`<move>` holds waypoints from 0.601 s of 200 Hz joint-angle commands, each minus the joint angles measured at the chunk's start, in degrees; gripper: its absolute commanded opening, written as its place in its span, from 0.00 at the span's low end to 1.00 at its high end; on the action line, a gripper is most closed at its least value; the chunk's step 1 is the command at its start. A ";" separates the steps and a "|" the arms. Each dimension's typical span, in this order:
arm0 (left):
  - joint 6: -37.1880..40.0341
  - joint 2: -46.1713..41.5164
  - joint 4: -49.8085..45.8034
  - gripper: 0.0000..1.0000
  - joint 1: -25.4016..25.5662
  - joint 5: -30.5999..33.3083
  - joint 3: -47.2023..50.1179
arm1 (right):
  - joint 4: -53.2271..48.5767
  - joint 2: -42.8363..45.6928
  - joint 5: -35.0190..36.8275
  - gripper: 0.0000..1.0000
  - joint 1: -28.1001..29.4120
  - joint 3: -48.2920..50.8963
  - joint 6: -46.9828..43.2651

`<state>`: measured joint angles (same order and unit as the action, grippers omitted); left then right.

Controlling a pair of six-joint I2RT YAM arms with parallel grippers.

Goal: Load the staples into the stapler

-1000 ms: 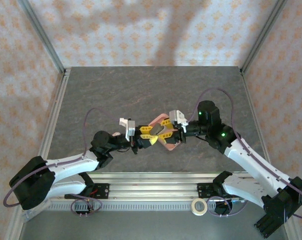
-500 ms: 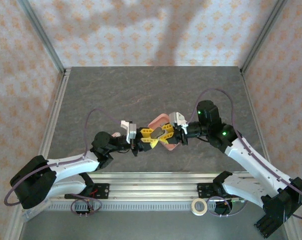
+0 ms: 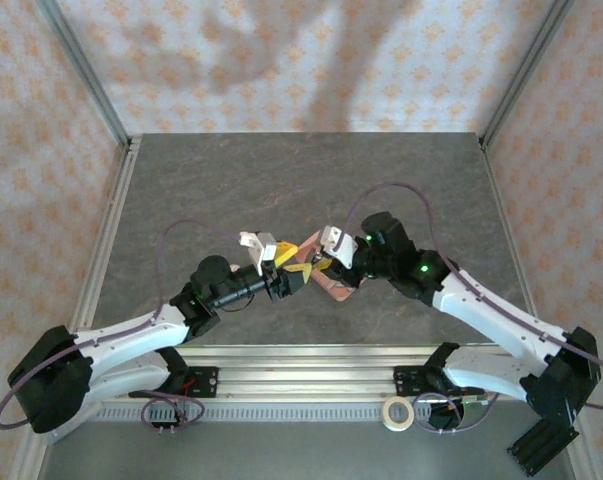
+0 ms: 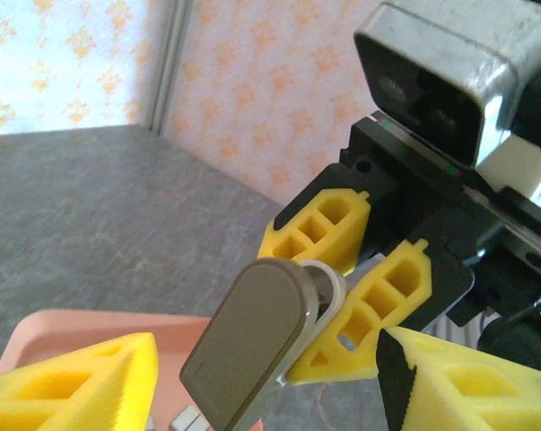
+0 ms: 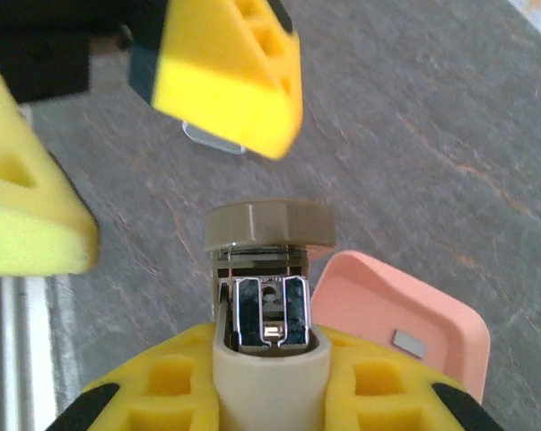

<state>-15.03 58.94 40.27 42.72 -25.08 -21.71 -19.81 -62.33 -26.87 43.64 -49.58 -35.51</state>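
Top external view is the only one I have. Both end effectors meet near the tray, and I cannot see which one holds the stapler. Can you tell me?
Observer: The right end effector holds it. In the right wrist view the stapler is clamped in it and points away from the camera.
Operator: Is the left one closed on it also?
Observer: No. The left end effector is open and does not touch the stapler.
Operator: Can you see the metal part?
Observer: Yes, the silvery channel faces the right wrist camera. I cannot tell if it is loaded.
Operator: Are staples in the tray?
Observer: Small grey blocks of staples lie in the tray.
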 commanded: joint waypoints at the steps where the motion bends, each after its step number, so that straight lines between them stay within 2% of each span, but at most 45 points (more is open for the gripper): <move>1: 0.80 -1.41 -7.03 0.64 0.17 3.32 -0.57 | 0.08 -1.13 7.62 0.00 1.68 0.37 -1.43; 50: 0.50 -0.58 -7.46 0.65 0.26 4.08 -0.43 | 0.73 -2.88 4.82 0.00 3.12 0.09 -3.20; 77: -0.09 0.72 -5.11 0.66 0.25 2.49 -0.70 | 0.63 -3.24 3.08 0.00 3.41 -0.27 -3.65; 120: -1.00 1.66 -5.61 0.63 0.25 7.32 -1.46 | 0.43 -2.65 0.66 0.00 3.60 0.23 -4.22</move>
<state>-15.25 60.34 33.65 42.76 -21.52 -21.71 -19.94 -65.54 -24.12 46.87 -49.43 -38.65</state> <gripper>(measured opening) 0.646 0.195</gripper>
